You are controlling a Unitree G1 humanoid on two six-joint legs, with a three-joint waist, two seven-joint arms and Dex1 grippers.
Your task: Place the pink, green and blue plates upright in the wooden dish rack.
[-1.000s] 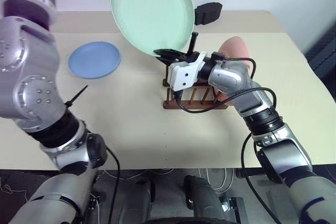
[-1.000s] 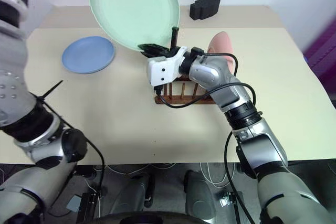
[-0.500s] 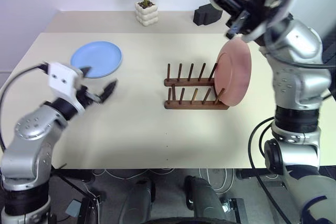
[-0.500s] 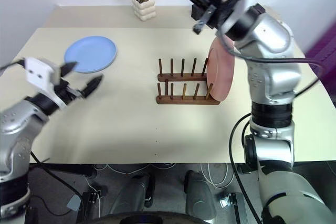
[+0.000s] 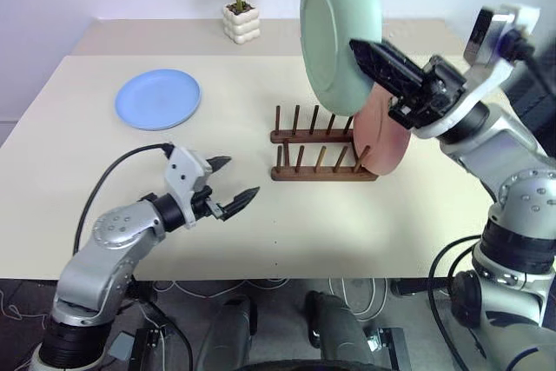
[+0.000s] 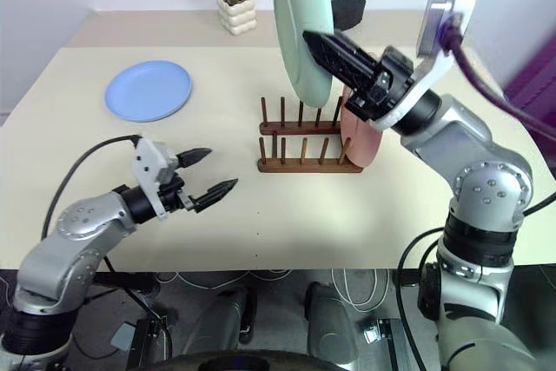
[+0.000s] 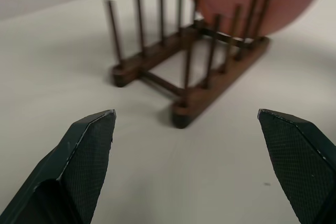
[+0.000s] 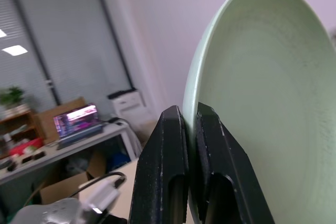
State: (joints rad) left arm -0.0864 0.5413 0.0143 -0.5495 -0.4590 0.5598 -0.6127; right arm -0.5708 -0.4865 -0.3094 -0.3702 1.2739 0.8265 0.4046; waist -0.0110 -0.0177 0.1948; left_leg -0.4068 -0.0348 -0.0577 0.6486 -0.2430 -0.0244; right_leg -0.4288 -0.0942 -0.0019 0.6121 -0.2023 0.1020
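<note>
The green plate (image 5: 337, 34) hangs on edge above the wooden dish rack (image 5: 314, 159), and my right gripper (image 5: 360, 48) is shut on its rim. In the right wrist view the black fingers (image 8: 167, 157) pinch the green plate (image 8: 262, 103). The pink plate (image 5: 384, 138) stands upright in the rack's right end. Far left on the table, the blue plate (image 5: 158, 98) lies flat. My left gripper (image 5: 236, 178) is open and empty, low over the table left of the rack. In the left wrist view it (image 7: 185, 113) points at the rack (image 7: 189, 85).
A small potted plant (image 5: 236, 8) and a black block (image 6: 347, 10) stand at the back of the beige table (image 5: 261, 223). The table's front edge runs just behind my left arm.
My left gripper has dropped low and swung right toward the rack, still open. My right gripper has rolled, turning the green plate on edge above the rack.
</note>
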